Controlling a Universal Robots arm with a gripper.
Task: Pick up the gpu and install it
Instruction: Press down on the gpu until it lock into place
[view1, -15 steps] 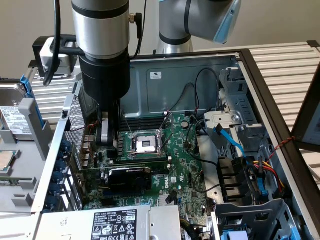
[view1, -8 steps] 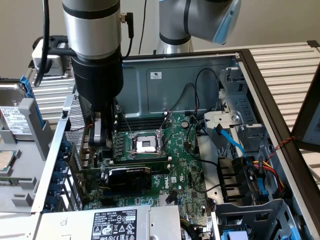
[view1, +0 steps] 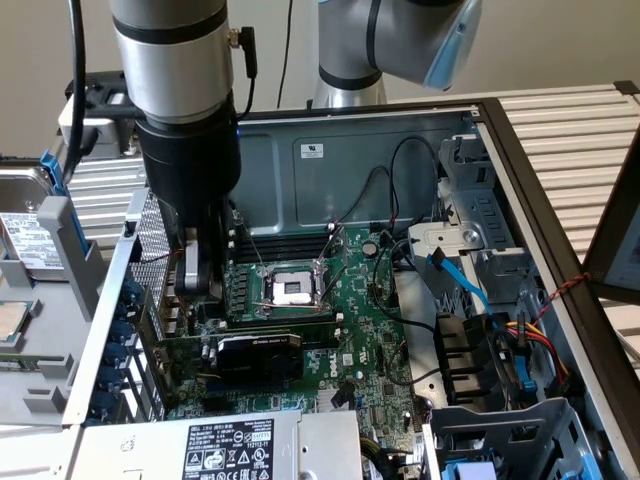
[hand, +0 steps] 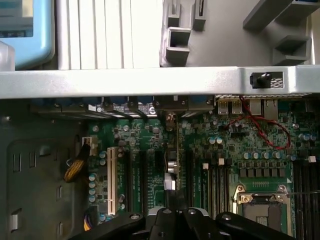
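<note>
The gpu (view1: 258, 355), a green card with a black heatsink block, stands on edge in a slot of the large green motherboard (view1: 370, 320) inside the open computer case. Its bracket end points toward the case's rear wall on the exterior view's left. My gripper (view1: 200, 278) hangs above the board, a little above and behind the card's bracket end, with its fingers shut and nothing held between them. In the wrist view the gpu (hand: 173, 145) shows as a thin edge running from my shut gripper (hand: 172, 202) toward the case's rear wall.
The empty CPU socket (view1: 292, 290) lies beside the card, with memory slots (view1: 290, 243) behind it. Loose black cables (view1: 400, 200) arch over the board. On the exterior view's right stand a drive cage (view1: 470, 250) and blue cables (view1: 465, 285); the power supply (view1: 220, 450) sits in front.
</note>
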